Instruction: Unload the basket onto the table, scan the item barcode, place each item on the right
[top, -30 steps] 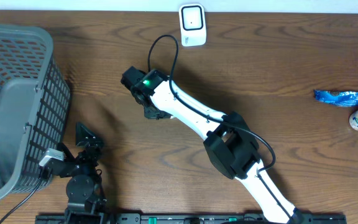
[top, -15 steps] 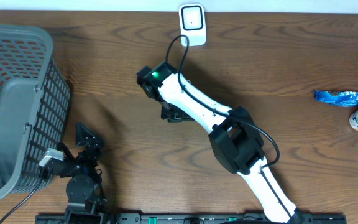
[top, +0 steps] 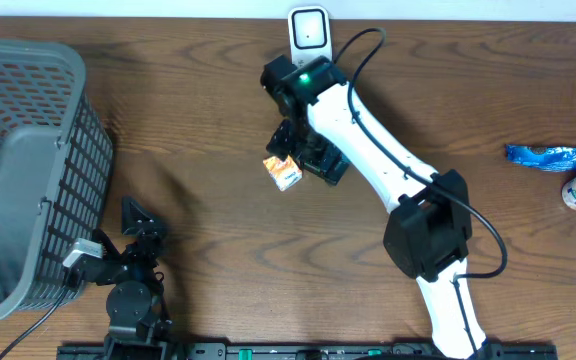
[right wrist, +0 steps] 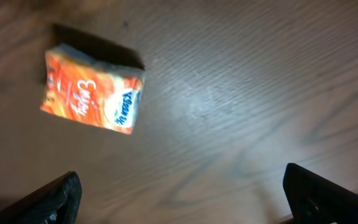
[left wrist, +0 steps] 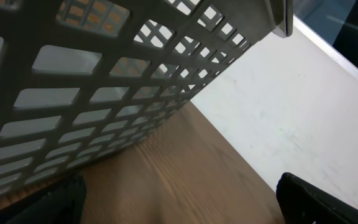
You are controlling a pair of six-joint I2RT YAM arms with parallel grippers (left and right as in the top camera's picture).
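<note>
- Our right end effector (right wrist: 185, 190) hangs open near the orange packet (right wrist: 92, 93) lying on the surface (right wrist: 247, 93).
- Our left end effector (left wrist: 185, 199) stands open beside the basket (left wrist: 104, 93).

Overhead even, sharp; wrist views perhaps motion-soft; packet (right wrist: 93, 92) casts dark shadow.

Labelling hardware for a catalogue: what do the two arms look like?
The right arm has white links, black joint housings, a green light near its wrist and a looping black cable. The left arm is black with a small pale block on one side.
</note>
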